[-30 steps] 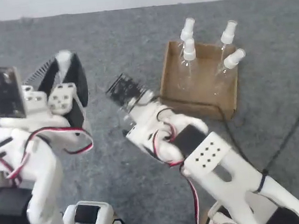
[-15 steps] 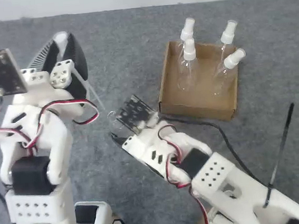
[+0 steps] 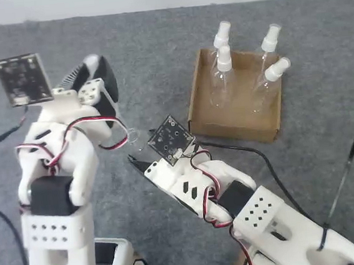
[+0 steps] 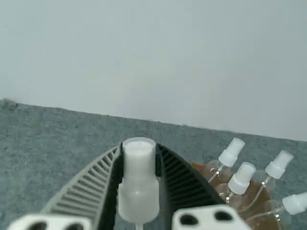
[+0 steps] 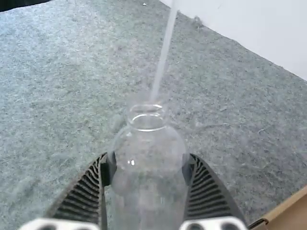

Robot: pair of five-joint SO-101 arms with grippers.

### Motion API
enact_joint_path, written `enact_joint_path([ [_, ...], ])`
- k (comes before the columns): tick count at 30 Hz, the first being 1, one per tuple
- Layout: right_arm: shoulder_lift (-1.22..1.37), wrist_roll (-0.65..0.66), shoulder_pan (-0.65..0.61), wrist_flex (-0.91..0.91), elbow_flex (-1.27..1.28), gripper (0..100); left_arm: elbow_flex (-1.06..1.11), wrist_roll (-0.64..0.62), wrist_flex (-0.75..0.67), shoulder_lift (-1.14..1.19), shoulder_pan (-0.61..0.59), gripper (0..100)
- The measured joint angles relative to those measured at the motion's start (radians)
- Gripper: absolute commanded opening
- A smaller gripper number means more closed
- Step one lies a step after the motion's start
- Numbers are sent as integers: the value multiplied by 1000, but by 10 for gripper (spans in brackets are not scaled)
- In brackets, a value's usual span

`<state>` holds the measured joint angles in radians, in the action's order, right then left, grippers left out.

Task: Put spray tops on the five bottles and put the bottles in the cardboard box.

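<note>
My left gripper (image 3: pixel 95 74), at the left, is clamped on a white spray top (image 4: pixel 139 178). Its thin dip tube (image 5: pixel 162 57) slants down to the open mouth of the clear bottle (image 5: pixel 146 143), which my right gripper (image 5: pixel 147 164) pinches mid-table. To the far right, the cardboard box (image 3: pixel 236 127) holds four capped bottles (image 3: pixel 224 65).

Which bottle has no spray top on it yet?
The clear bottle clamped in the right gripper, outside the cardboard box: its neck is open. The four bottles in the box all wear white tops.
</note>
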<state>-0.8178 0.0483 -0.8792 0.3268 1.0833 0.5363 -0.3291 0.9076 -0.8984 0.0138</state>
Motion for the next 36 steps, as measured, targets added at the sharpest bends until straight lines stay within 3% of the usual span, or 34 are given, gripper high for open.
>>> enact_joint_path([
  [7,-2,-74,29,-81,28,6,40,18,114,0,84,18],
  [13,-6,-104,40,-95,38,6,52,121,218,0,132,178],
  [23,-6,-104,41,-95,38,6,-92,157,236,0,-11,159],
  [36,-5,-104,40,-95,41,6,12,210,226,66,-21,159],
])
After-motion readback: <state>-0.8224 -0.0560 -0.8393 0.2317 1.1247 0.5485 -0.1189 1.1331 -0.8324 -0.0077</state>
